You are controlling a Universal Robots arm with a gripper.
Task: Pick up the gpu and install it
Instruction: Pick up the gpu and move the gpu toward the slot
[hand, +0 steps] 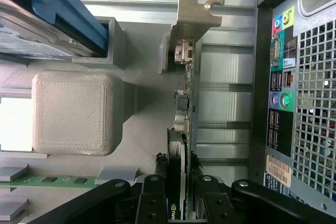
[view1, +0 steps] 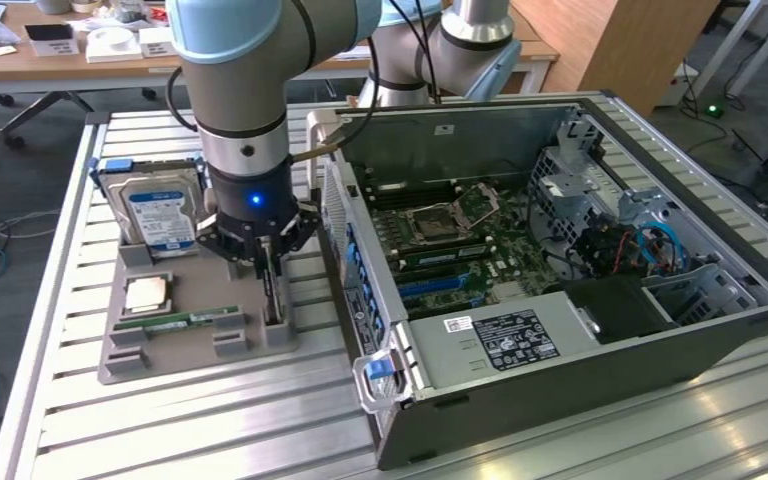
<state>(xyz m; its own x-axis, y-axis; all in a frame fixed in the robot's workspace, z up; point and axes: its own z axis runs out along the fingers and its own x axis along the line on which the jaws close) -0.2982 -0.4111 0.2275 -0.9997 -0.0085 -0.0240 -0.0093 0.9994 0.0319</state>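
- My pincer (view1: pixel 268 266) (hand: pixel 178 184) hangs straight down over the grey holder (view1: pixel 171 355), which lies on the slatted metal table (view1: pixel 157 430), to the exterior view's left of the open computer case (view1: pixel 558 330).
- It stands only partly open, narrowed to a slim gap.
- The graphics card (view1: pixel 275 298) (hand: pixel 185 129) fills that gap. One black finger (hand: pixel 154 199) lies along its dark face and the other along its green board side.
- As far as I can see, both fingers are pressed against the card, so I have hold of it by its upper edge.
- The card stands on its long edge in a slot of the holder, along the side nearest the case. It has not left the slot.
- In the wrist view the card runs away from my fingers and ends in its silver metal bracket (hand: pixel 195 11), which rises past the holder's end wall.
- On the card's other side the back of the case is close by, with its coloured sockets and its grille (hand: pixel 310 103).
- A hard drive (view1: pixel 157 215) with a blue label stands upright at the far end of the holder, well apart from my fingers.
- A square processor chip (view1: pixel 147 292) lies flat near the holder's edge away from the case.
- A narrow green memory stick (view1: pixel 177 322) (hand: pixel 47 180) lies near the holder's front edge, just beside the card's slot, and I touch neither of them.
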